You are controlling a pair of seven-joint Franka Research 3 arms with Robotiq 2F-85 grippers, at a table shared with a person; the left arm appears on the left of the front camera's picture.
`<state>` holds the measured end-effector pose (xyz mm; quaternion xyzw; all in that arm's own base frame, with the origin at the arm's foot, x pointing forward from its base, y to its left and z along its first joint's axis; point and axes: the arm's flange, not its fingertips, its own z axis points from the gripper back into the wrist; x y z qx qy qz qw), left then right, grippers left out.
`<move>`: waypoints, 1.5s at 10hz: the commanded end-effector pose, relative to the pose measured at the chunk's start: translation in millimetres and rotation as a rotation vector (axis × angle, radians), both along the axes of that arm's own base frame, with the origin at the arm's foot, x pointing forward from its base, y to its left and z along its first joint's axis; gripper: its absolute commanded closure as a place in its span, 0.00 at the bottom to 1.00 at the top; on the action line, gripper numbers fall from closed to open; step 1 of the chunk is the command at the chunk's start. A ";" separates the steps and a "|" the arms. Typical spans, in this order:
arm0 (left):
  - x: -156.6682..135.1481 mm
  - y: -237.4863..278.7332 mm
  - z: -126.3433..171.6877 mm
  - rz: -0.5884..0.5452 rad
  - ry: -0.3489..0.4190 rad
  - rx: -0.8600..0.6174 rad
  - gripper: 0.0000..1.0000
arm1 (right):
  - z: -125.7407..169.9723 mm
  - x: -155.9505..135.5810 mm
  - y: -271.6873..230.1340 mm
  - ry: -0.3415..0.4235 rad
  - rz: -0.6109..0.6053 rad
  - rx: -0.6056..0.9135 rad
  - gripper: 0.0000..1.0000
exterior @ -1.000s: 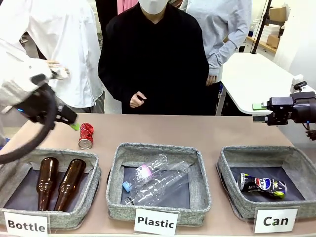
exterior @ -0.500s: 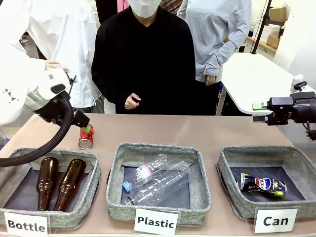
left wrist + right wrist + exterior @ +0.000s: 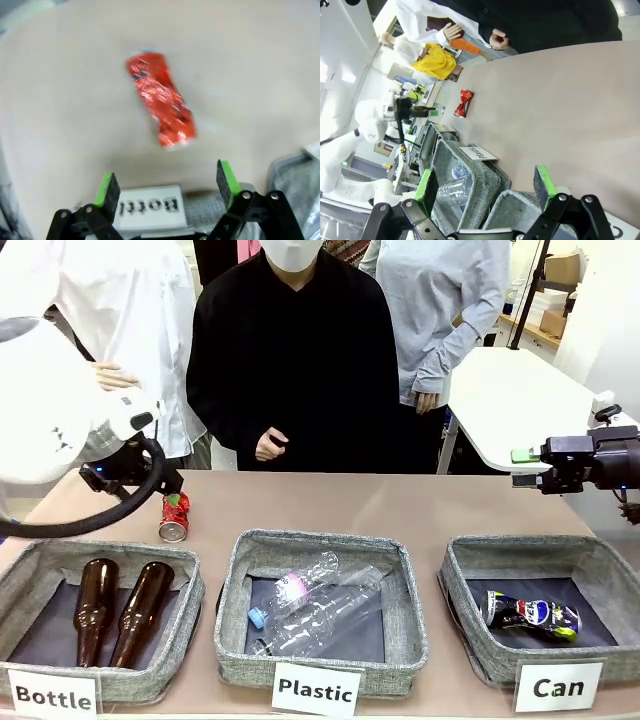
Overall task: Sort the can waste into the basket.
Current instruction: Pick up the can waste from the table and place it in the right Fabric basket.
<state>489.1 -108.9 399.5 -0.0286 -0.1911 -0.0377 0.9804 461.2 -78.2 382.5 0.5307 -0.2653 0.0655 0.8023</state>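
Gaping left end effector (image 3: 166, 182) above red can (image 3: 161, 99)

"Bottle" sign (image 3: 54, 696), left basket (image 3: 150, 683), "Plastic" sign (image 3: 316, 690), middle basket (image 3: 238, 665), "Can" sign (image 3: 558, 686), right basket (image 3: 530, 544)

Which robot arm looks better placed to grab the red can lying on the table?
The left: the left gripper hangs open just over the red can, while the right gripper sits open far off, by the Can basket.

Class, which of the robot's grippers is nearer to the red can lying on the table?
Left. The left gripper hangs open just above the red can; the right gripper is far off at the other end of the table.
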 end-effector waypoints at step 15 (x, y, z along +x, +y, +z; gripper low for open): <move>102.1 -19.5 -92.1 0.120 0.194 -0.020 0.65 | 1.5 -0.7 -0.7 -0.023 0.009 -0.001 0.00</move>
